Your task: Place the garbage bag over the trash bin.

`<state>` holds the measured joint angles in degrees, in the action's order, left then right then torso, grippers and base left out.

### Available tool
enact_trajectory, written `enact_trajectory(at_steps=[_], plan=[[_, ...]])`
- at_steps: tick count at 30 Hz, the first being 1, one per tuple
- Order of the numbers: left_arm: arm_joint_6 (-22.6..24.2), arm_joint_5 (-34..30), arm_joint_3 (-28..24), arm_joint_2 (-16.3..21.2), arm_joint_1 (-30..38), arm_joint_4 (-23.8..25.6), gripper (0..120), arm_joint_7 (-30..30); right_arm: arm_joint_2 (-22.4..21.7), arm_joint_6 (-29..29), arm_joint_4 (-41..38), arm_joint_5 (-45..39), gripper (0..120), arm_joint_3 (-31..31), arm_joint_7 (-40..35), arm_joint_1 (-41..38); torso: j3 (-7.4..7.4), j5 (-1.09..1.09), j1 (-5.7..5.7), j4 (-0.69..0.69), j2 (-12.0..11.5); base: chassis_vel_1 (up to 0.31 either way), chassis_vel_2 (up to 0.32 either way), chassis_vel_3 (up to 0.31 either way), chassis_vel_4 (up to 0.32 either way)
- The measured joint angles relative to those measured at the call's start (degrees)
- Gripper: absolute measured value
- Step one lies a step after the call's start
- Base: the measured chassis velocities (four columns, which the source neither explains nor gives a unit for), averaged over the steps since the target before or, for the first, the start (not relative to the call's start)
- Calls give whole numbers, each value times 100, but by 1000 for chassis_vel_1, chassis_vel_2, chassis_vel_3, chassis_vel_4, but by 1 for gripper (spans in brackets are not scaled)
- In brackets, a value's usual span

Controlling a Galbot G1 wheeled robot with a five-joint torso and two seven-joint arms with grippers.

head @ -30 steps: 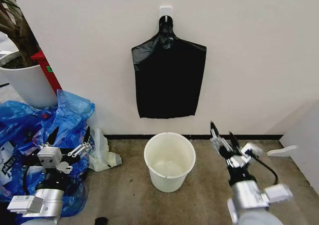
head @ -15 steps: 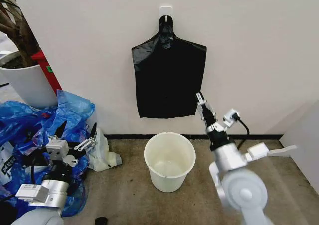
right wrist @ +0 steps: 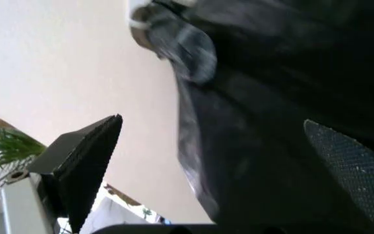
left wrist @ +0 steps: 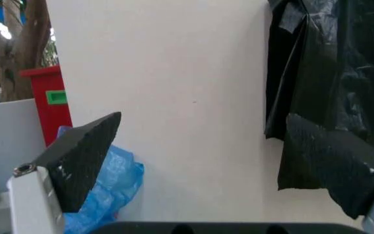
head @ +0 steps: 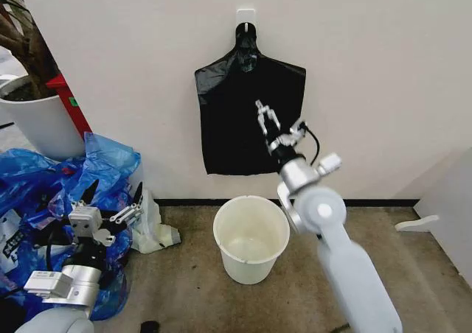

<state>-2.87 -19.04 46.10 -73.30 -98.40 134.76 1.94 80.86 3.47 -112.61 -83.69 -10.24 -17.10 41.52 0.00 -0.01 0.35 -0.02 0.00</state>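
The garbage bag (head: 249, 110) hangs flat against the wall from a white hook (head: 245, 18), gathered to a point at its top, straight above the trash bin (head: 251, 237). The trash bin stands upright and open on the floor (head: 192, 289) at the foot of the wall.

The right gripper (head: 267, 118) is raised in front of the garbage bag's right half, above the trash bin, with its jaws released and spread, nothing between them. In the right wrist view the black film fills the gap between the spread jaws at close range; whether they touch it cannot be told.

The left gripper (head: 110, 199) sits low, well left of the trash bin, over the blue plastic bags (head: 44, 193), jaws released and empty.

Left of the trash bin a white plant pot (head: 40, 123) stands beside a red box (head: 70, 104) with a green label whose writing is too small to read.
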Motion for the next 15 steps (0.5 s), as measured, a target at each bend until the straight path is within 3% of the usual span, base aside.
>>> enact_trajectory(at_steps=[15], plan=[[-24, 173, -36, -146, -22, 54, 100, 9, 361, -197, 779, -19, 100, 194, -286, -928, 0, 1, 0, 1, 0, 0, 0, 0, 0]])
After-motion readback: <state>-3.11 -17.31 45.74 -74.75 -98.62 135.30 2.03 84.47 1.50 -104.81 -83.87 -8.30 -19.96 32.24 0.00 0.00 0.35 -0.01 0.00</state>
